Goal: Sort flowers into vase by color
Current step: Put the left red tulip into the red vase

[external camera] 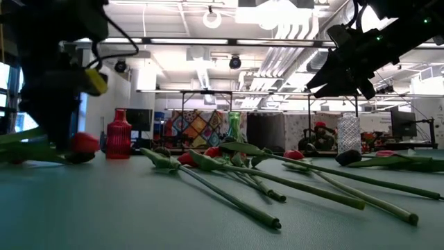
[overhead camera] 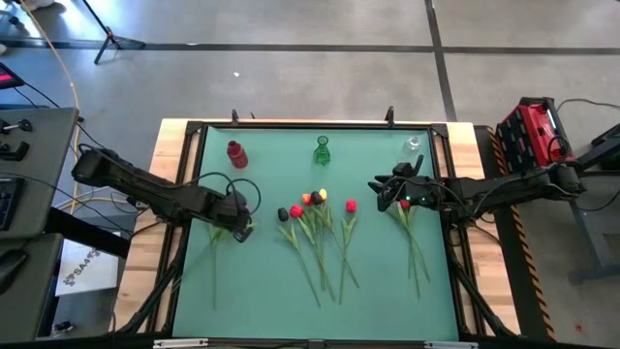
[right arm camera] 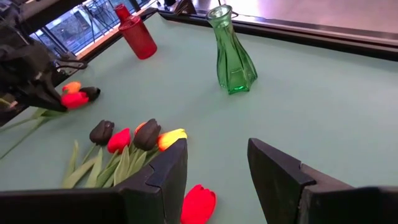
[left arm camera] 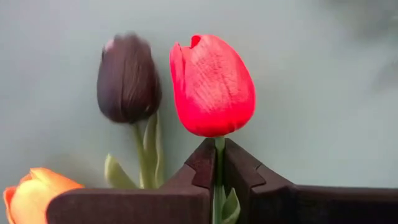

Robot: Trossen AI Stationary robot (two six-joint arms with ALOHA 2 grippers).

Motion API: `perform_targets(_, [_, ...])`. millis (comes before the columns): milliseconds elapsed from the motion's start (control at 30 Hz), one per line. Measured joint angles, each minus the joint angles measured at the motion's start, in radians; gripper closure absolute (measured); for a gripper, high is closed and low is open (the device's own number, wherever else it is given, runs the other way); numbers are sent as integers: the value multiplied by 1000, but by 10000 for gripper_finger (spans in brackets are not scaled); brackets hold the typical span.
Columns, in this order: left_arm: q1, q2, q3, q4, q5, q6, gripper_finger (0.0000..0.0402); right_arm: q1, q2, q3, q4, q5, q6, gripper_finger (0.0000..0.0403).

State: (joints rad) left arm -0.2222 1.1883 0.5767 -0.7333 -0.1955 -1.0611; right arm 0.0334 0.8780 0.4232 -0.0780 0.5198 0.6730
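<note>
Three tulips lie together at the mat's left: a red one [left arm camera: 211, 84], a black one [left arm camera: 127, 78] and an orange one [left arm camera: 31, 193]. My left gripper [overhead camera: 240, 228] points steeply down over them, shut on the red one. More flowers [overhead camera: 315, 218] lie in a loose pile at mid-table, heads toward the vases. A few others [overhead camera: 412, 237] lie at the right. My right gripper [right arm camera: 217, 165] hovers open above a red flower head [right arm camera: 199, 204] and touches nothing. The red vase [overhead camera: 236, 153], the green vase [overhead camera: 322, 150] and the clear vase [overhead camera: 412, 148] stand along the far edge. My left gripper pinches the red tulip's green stem [left arm camera: 219, 144] just below the head, between its two fingertips. The fingers come from above, pointing steeply down, and lie across the stem. The head [external camera: 84, 142] sits low by the mat; whether it is lifted clear I cannot tell.
The black frame rail [overhead camera: 194, 131] edges the green mat. Bare mat lies between the left flowers and the middle pile [overhead camera: 262, 271]. In the low view, desks and screens fill the room beyond the far edge.
</note>
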Motion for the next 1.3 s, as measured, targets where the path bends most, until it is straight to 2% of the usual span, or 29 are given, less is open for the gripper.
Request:
perform_targets(367, [0, -178, 76, 35, -165, 0, 397, 0, 48, 0, 1, 0, -26, 244])
perform_targets(500, [2, -253, 126, 52, -283, 57, 398, 0, 107, 0, 14, 0, -26, 244])
perform_targets(700, [55, -326, 222, 80, -507, 258, 398, 33, 193, 0, 137, 48, -74, 244])
perform_targets(800, [104, -346, 252, 149, -578, 397, 398, 60, 215, 0, 225, 74, -134, 244])
perform_targets(1067, [295, -366, 312, 341, -643, 737, 398, 112, 187, 0, 286, 77, -232, 244])
perform_targets(1300, [439, -372, 386, 501, -629, 977, 398, 126, 139, 0, 260, 79, -264, 244])
